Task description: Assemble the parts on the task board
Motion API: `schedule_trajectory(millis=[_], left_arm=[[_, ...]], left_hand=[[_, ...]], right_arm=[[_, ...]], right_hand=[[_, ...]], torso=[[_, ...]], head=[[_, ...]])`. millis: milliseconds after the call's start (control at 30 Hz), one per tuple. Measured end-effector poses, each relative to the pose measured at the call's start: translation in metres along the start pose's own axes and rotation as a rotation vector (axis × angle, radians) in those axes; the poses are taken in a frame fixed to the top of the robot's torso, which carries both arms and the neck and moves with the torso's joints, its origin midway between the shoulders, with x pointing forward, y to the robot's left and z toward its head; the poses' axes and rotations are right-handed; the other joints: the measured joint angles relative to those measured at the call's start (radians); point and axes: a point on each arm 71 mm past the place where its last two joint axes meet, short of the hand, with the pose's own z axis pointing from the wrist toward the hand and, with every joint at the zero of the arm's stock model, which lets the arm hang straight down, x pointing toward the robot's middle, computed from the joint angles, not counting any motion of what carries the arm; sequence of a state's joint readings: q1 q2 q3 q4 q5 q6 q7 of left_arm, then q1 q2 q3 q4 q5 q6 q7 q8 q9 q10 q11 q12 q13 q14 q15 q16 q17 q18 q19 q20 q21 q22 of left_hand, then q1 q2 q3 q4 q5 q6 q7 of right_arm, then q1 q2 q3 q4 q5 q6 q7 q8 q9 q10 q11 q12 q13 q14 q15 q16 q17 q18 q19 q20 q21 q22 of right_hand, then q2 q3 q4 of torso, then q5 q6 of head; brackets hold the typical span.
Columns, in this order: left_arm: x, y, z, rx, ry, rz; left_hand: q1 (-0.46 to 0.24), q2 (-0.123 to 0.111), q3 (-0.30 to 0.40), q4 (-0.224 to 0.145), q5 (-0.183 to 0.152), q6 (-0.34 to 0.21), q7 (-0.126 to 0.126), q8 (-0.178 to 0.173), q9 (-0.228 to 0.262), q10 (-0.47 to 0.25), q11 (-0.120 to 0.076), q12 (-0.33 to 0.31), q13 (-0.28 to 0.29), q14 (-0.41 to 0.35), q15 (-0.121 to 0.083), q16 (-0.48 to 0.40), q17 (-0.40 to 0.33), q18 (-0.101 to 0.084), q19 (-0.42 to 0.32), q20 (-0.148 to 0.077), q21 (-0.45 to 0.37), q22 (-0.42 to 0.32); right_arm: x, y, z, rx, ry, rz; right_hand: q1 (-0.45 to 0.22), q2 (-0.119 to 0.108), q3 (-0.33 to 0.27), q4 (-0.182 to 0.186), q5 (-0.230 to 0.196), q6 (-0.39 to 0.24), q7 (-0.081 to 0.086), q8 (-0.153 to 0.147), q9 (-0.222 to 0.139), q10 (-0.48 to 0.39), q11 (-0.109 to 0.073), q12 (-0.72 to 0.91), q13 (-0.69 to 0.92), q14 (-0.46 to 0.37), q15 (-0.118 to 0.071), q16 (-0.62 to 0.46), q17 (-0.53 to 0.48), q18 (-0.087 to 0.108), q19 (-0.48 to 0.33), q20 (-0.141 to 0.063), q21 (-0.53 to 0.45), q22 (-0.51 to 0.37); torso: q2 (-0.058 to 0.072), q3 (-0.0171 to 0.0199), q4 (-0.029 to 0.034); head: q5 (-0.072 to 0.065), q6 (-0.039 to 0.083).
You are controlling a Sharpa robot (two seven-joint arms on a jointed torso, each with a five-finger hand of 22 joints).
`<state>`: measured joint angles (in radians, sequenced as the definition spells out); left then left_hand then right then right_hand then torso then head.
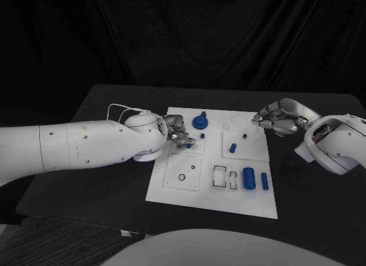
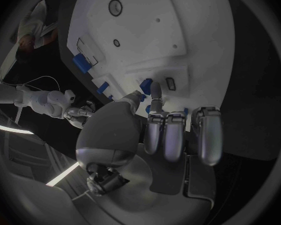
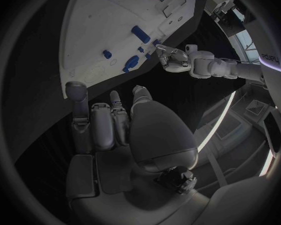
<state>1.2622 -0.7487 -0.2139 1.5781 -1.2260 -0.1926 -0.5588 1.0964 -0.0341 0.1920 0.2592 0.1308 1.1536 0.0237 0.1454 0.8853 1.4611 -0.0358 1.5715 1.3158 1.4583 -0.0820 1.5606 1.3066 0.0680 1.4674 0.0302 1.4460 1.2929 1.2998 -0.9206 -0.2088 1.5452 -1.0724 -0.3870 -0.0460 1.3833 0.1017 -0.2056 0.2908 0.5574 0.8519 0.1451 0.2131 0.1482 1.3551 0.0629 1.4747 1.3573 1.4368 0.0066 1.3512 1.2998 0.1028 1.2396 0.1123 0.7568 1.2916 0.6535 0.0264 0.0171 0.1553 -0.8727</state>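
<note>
A: Progress? Left hand (image 1: 177, 134)?
B: Partway. It pinches a small blue part (image 1: 188, 146) at its fingertips, over the task board (image 1: 173, 188). Right hand (image 1: 276, 119) curled, empty, just off the board's edge.
A: Remaining?
B: Blue cylinder (image 1: 248, 177) lies loose, well apart.

R hand (image 3: 112, 127) empty, fingers curled, near task board (image 3: 93, 40) w/ blue parts (image 3: 140, 33)

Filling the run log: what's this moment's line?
left hand: at small part on board | right hand: beside board, holds nothing
</note>
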Motion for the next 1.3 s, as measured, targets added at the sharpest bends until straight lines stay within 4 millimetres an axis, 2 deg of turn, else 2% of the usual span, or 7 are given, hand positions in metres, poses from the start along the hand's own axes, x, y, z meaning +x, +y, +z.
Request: schedule_trajectory(millis=[567, 733, 800, 967, 1067, 1200, 1300], left_arm=[[0.001, -0.001, 0.002, 0.001, 0.017, 0.012], [0.001, 0.001, -0.001, 0.002, 0.014, 0.007], [0.001, 0.003, -0.005, 0.006, 0.009, 0.002], [-0.011, 0.006, -0.017, 0.018, -0.027, 0.002], [-0.039, 0.004, -0.025, 0.031, -0.082, 0.013], [-0.077, 0.001, -0.032, 0.044, -0.129, 0.015], [-0.096, 0.0, -0.034, 0.046, -0.107, -0.002]], left_hand=[[0.0, 0.0, -0.011, 0.011, 0.0, 0.011, -0.002, 0.023, 0.043, 0.0, 0.0, 0.0, 0.0, 0.0, 0.0, 0.0, 0.0, 0.0, 0.0, 0.0, 0.0, 0.0], [-0.013, 0.013, -0.025, 0.025, -0.011, 0.011, -0.002, 0.031, 0.065, 0.0, 0.0, 0.0, 0.0, 0.0, 0.0, 0.0, 0.0, 0.0, 0.0, 0.0, 0.0, 0.0], [-0.013, 0.013, -0.041, 0.021, -0.011, 0.011, -0.002, 0.049, 0.091, 0.0, 0.0, 0.0, 0.0, 0.0, 0.0, 0.0, 0.0, 0.0, 0.0, 0.0, 0.0, 0.0], [-0.013, 0.013, -0.12, 0.022, -0.011, -0.094, -0.008, 0.136, 0.289, 0.0, 0.0, 0.0, 0.0, 0.0, 0.0, 0.0, 0.0, 0.0, 0.0, 0.0, 0.001, 0.0], [-0.013, 0.013, -0.135, 0.025, -0.011, -0.104, 0.002, 0.149, 0.32, 0.0, 0.0, 0.0, 0.0, 0.0, 0.0, 0.0, 0.0, 0.0, 0.0, 0.0, 0.01, 0.0], [0.006, 0.032, -0.135, 0.025, -0.033, -0.198, 0.015, 0.187, 0.395, 0.005, 0.005, 0.0, 0.0, 0.0, 0.0, 0.0, 0.0, 0.0, 0.0, 0.0, 0.01, 0.0], [-0.007, 0.045, -0.136, 0.025, -0.035, -0.25, 0.02, 0.208, 0.399, 0.006, 0.006, 0.0, 0.0, 0.0, 0.0, 0.0, 0.0, 0.0, 0.0, 0.0, 0.01, 0.0]], right_arm=[[0.0, -0.001, 0.0, 0.002, 0.0, 0.0], [-0.001, -0.001, -0.001, 0.003, -0.001, 0.0], [-0.001, -0.002, -0.002, 0.005, -0.002, 0.0], [-0.003, -0.004, -0.005, 0.008, -0.008, 0.001], [-0.004, -0.005, -0.006, 0.007, -0.013, 0.002], [-0.005, -0.005, -0.007, 0.002, -0.02, 0.002], [-0.005, -0.004, -0.007, -0.004, -0.025, 0.003]], right_hand=[[0.004, 0.004, 0.0, 0.0, 0.0, 0.0, 0.0, 0.0, 0.0, 0.0, 0.0, 0.0, 0.002, -0.002, 0.002, 0.0, 0.0, 0.0, 0.0, 0.0, 0.0, 0.0], [0.004, 0.004, 0.0, 0.0, 0.0, 0.0, 0.0, 0.0, 0.0, -0.008, 0.005, 0.0, 0.002, -0.002, 0.002, 0.0, 0.0, 0.0, 0.0, 0.0, 0.0, 0.0], [0.004, 0.004, 0.0, 0.0, 0.0, 0.0, 0.0, 0.0, 0.0, -0.008, 0.005, 0.0, 0.002, -0.002, 0.002, 0.0, 0.0, 0.0, 0.0, 0.0, 0.0, 0.0], [0.004, 0.004, 0.0, 0.0, 0.0, 0.0, 0.0, 0.0, 0.0, -0.008, 0.005, 0.0, 0.002, -0.002, 0.002, 0.0, 0.0, 0.0, 0.0, 0.0, 0.0, 0.0], [0.004, 0.004, 0.0, 0.0, 0.0, 0.0, 0.0, 0.0, 0.0, -0.008, 0.005, 0.0, 0.002, -0.002, 0.002, 0.0, 0.0, 0.0, 0.0, 0.0, 0.0, 0.0], [0.004, 0.004, 0.0, 0.0, 0.0, 0.0, 0.0, 0.0, -0.001, -0.008, 0.005, 0.0, 0.001, -0.002, 0.002, 0.0, 0.0, 0.0, 0.0, 0.0, 0.0, 0.0], [0.004, 0.004, 0.0, 0.0, 0.0, 0.0, 0.0, 0.0, -0.001, -0.008, 0.005, 0.0, 0.001, -0.002, 0.002, 0.0, 0.0, 0.0, 0.0, 0.0, 0.0, 0.0]], torso=[[0.0, 0.0001, 0.0], [0.0, 0.0001, -0.0003], [0.0, 0.0001, -0.0003], [0.0, 0.0, -0.0002], [0.0, 0.0, -0.0002], [0.0, -0.0008, -0.0002], [-0.001, -0.0016, -0.0003]], head=[[0.001, 0.0], [-0.001, 0.0], [-0.003, 0.0], [-0.006, 0.0], [-0.005, 0.0], [-0.005, 0.0], [-0.006, 0.0]])
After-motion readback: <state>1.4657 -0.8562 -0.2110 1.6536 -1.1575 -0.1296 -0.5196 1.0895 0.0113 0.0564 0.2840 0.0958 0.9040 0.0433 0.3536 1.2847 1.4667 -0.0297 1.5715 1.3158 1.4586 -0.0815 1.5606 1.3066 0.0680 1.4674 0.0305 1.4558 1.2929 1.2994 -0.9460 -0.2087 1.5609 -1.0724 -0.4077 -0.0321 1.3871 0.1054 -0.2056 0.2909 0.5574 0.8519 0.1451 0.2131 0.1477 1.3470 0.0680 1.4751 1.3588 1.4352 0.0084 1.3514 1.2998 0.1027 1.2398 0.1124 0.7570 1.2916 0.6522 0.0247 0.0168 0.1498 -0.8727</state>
